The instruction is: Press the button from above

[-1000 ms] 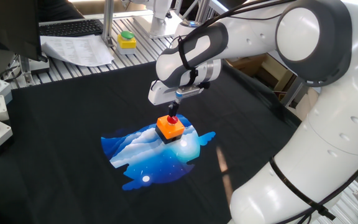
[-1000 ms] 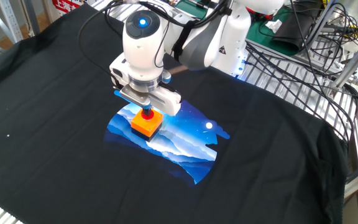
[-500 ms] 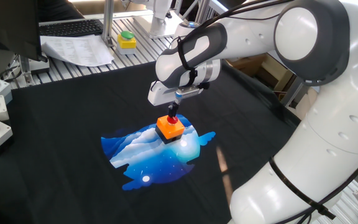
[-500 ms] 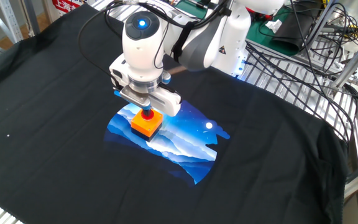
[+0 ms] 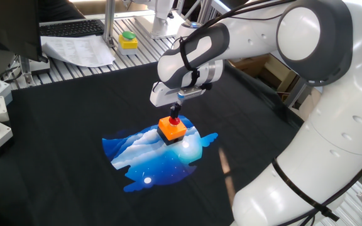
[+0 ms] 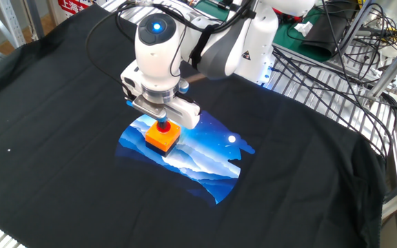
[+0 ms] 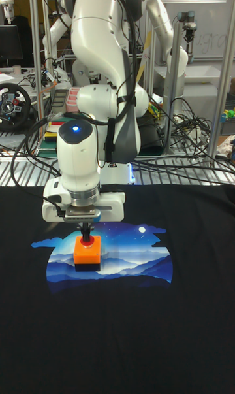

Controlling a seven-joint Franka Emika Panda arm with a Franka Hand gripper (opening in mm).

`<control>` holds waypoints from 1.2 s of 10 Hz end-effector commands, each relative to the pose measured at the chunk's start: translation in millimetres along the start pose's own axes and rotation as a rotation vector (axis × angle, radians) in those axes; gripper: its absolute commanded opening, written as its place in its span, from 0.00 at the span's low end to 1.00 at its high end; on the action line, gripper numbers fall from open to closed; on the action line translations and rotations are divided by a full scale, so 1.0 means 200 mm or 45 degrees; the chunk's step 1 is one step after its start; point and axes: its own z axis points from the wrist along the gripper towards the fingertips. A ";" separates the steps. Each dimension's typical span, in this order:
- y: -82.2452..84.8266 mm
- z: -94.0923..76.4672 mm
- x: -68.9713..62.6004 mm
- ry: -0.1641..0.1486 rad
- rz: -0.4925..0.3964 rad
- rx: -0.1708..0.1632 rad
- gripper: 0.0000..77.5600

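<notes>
Nothing to report as moved since half a second ago — arm, box and cloth sit as they did.

Filling the right side and top of one fixed view: white Franka arm (image 5: pixel 307 94), bent down over a black cloth-covered table (image 5: pixel 74 188). At frame centre, a blue mountain-and-moon printed patch (image 5: pixel 156 157) on the cloth. On that patch, an orange box (image 5: pixel 172 129) with a black base, carrying the button (image 7: pixel 85 239) — red, small, on top of the box. Directly above it, gripper (image 7: pixel 85 232), fingers pointing straight down, tips at or touching the button cap; the fingers are together.

Judged as the pressing step itself, or its last instant: next calls for a short straight push down, kept centred so the box does not slide or tip on the cloth.

No readable brand or writing; red lettering at the upper left of the other fixed view is too cropped to read.
</notes>
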 end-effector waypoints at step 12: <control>0.00 0.03 0.01 -0.003 -0.004 0.007 0.00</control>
